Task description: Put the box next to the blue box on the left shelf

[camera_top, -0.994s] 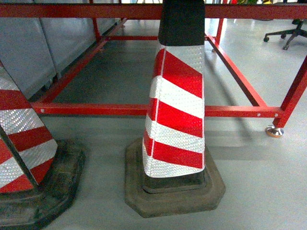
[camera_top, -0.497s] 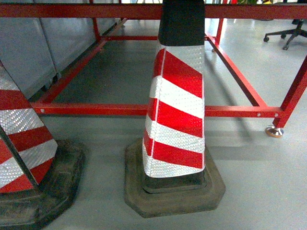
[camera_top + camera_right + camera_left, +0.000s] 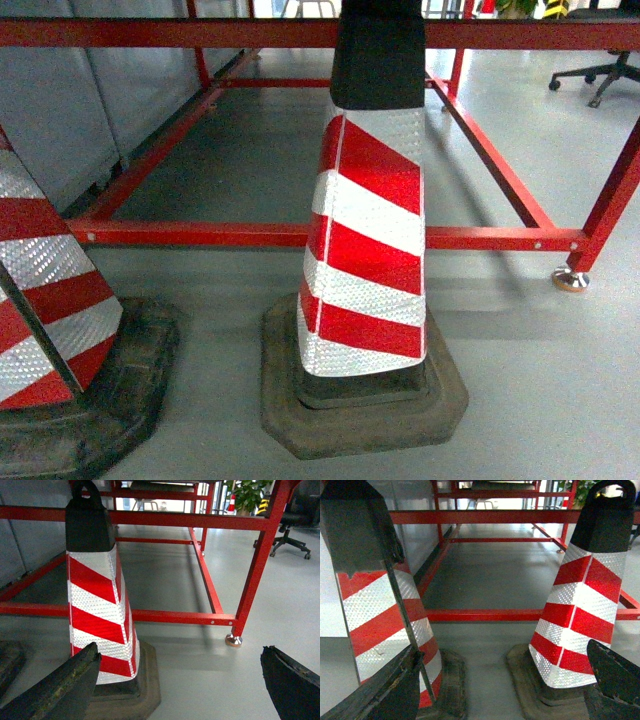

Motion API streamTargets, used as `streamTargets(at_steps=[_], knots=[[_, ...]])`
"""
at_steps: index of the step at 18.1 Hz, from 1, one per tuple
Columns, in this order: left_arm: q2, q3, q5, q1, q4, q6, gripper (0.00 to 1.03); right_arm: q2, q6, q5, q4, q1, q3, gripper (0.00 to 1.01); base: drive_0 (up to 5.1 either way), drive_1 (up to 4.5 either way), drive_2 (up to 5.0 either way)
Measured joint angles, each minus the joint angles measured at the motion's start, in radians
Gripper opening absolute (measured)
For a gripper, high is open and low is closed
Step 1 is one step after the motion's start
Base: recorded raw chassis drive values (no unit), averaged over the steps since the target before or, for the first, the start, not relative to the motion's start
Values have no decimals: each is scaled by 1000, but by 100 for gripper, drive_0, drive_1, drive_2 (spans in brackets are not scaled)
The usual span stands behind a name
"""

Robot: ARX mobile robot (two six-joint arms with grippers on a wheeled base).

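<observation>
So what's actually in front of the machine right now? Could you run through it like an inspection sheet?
Surface: smooth grey floor; no table in view.
Job's things: nothing seen; no blue box or crate in any view.
Clutter: two red-and-white striped traffic cones with black tops, the middle cone on a dark rubber base, the left cone cut off by the frame edge.
Tools: left tool and right tool both open and empty, dark fingers spread wide.
Cables: nothing seen.
Surroundings: red metal shelf frame low behind the cones, grey wall panels, an office chair, a potted plant.
</observation>
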Motion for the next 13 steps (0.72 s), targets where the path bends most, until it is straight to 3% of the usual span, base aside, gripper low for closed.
streamTargets(at_steps=[13], knots=[[0,0,0,0,0,0,98,0,7,0,2,0,0,98,0,0,0]])
